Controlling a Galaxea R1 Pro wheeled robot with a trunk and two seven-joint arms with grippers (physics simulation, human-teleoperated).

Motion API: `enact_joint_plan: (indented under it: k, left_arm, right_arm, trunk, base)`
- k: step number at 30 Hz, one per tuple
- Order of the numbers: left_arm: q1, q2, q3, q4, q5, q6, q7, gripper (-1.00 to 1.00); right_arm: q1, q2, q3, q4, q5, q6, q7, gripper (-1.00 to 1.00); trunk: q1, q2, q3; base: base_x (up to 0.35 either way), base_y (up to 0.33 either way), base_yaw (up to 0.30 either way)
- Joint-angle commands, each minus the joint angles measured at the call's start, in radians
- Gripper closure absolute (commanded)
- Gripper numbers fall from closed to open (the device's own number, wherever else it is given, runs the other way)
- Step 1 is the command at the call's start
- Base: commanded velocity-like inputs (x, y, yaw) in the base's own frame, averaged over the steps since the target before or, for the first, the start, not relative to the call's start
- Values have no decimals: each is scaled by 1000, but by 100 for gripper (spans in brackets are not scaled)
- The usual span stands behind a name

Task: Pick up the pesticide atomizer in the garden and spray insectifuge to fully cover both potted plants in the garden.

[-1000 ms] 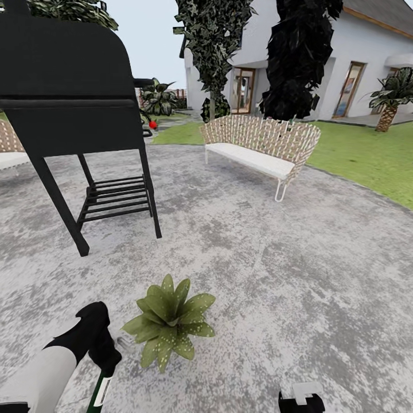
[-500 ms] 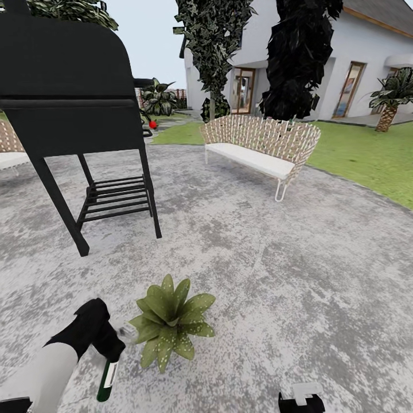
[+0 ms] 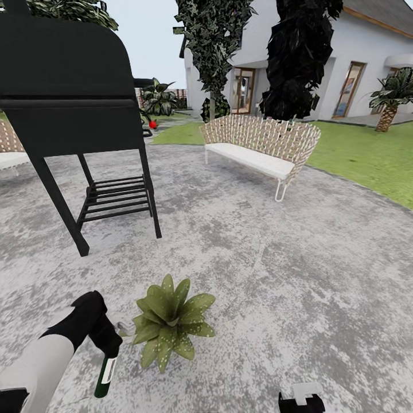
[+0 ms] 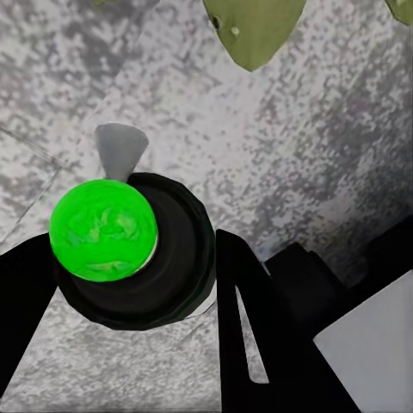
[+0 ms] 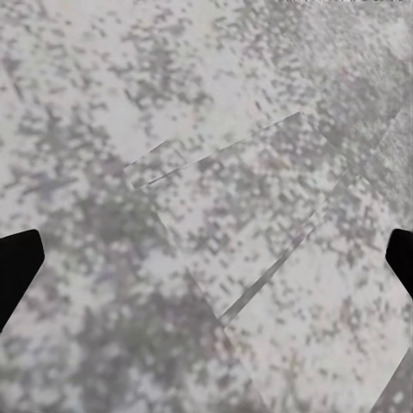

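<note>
Atomizer [image 3: 105, 376] held just left of the potted plant [image 3: 171, 327]
Your left gripper [image 3: 102, 339] is clamping it nozzle-up, its long axis leaning from vertical; your right gripper [image 5: 206, 258] is hanging wide open, empty.

Patio [image 3: 287, 275]: rough mottled grey stone, matt. Grill [image 3: 69, 80]: matt black, metal-looking, slatted lower shelf. Sofa [image 3: 261, 143]: woven wicker back, smooth white seat pad, thin white legs. Plant [image 3: 169, 324]: matt green leaves, pale speckles. Atomizer [image 3: 106, 376]: glossy dark green bottle with pale label; from the left wrist, bright green dome over smooth black collar [image 4: 163, 258]. Left claw [image 3: 106, 344]: matt black casing.
</note>
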Motion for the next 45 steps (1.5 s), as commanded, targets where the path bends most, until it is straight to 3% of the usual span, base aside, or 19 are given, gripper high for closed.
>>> enact_joint_plan:
  k: [1, 18, 21, 24, 26, 28, 34, 41, 45]
  left_arm:
    - [0, -1, 1, 1, -9, 8, -7, 100]
    - [3, 2, -5, 10, -11, 11, 6, 100]
    - [35, 1, -2, 10, -6, 8, 13, 100]
    - [49, -25, 0, 11, 2, 7, 39, 100]
    - [52, -45, 1, 12, 6, 7, 92, 100]
    - [52, -50, 2, 11, 9, 8, 126, 100]
    - [67, -52, 12, 10, 9, 7, 149, 100]
    - [107, -100, 22, -4, 10, 2, 212, 100]
    - [109, -99, 23, -6, 10, 1, 215, 100]
  right_arm:
    - [-1, -1, -8, 1, 11, -3, -3, -100]
    - [-1, -1, -8, 1, 10, -3, -3, -100]
    - [-1, 0, -8, 1, 10, -3, -3, -100]
    - [-1, -1, -8, 1, 10, -3, -3, -100]
    - [-1, 0, -8, 1, 11, -3, -3, -100]
    - [-1, -1, -8, 1, 11, -3, -3, -100]
    - [-1, -1, -8, 2, 11, -3, -3, -100]
    - [-1, -1, -8, 3, 11, -3, -3, -100]
    - [-1, -1, -7, 3, 11, -3, -3, -100]
  trunk:
    - [0, 0, -1]
    - [0, 0, -1]
    - [0, 0, -1]
    - [0, 0, -1]
    - [0, 0, -1]
    - [0, 0, -1]
    - [0, 0, -1]
    - [0, 0, -1]
    - [0, 0, -1]
  base:
    - [0, 0, 0]
    - [-108, 230, -122]
    - [-36, 55, 0]
    - [-5, 7, 0]
    - [-1, 1, 0]
    - [0, 0, 0]
    - [0, 0, 0]
    - [0, 0, 0]
    - [0, 0, 0]
